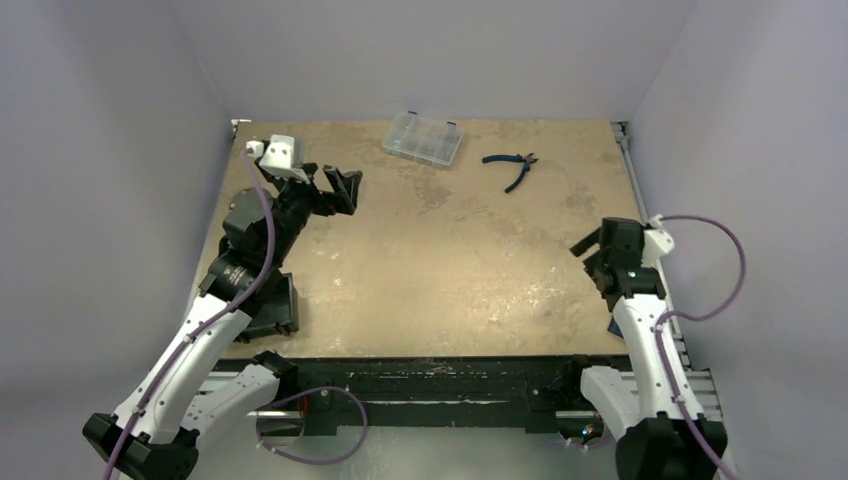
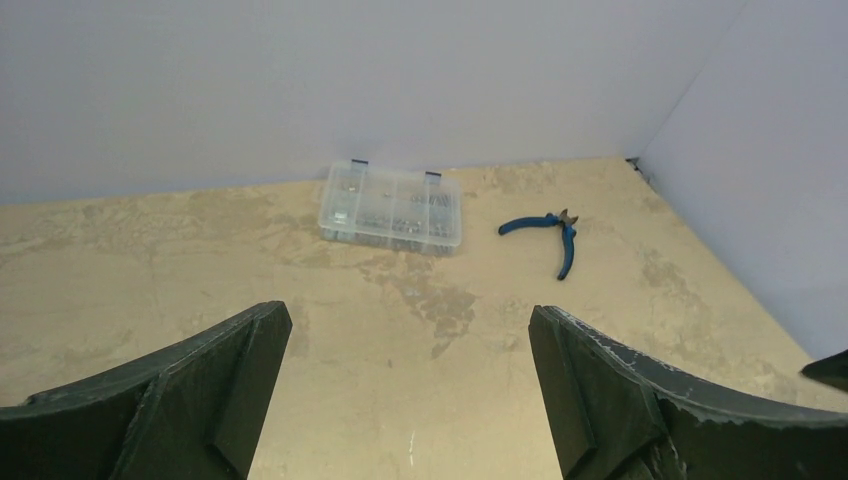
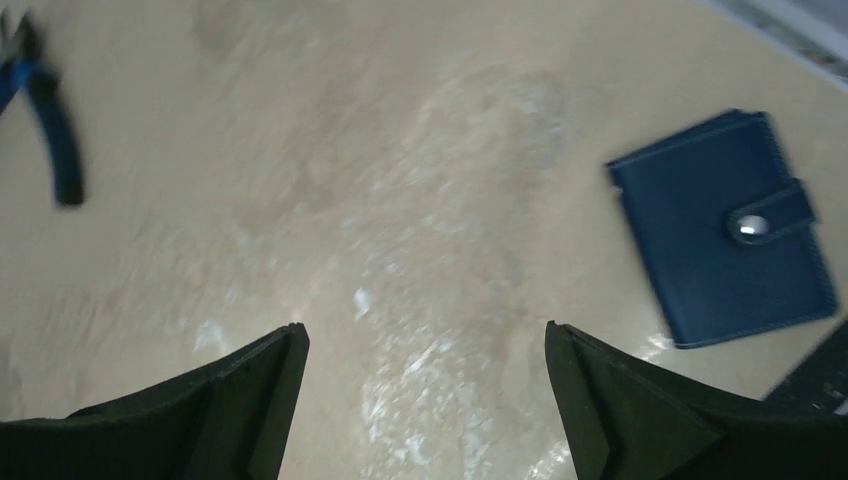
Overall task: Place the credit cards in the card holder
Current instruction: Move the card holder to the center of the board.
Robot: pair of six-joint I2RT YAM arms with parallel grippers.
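The card holder (image 3: 725,230), a navy folding wallet, lies shut on the table with its snap tab and light stud facing up. It is nearer me than my right gripper (image 3: 425,335), apart from it. In the top view only a blue sliver of the card holder (image 1: 616,326) shows beside the right arm. The right gripper (image 1: 592,258) hangs open over bare table near the right edge. My left gripper (image 1: 340,188) is raised at the far left and is open and empty (image 2: 408,320). No credit cards show in any view.
A clear plastic compartment case (image 1: 422,138) sits at the back centre. Blue-handled pliers (image 1: 512,166) lie to its right. A black box (image 1: 274,308) stands under the left arm at the near left. Grey walls close in the table on three sides.
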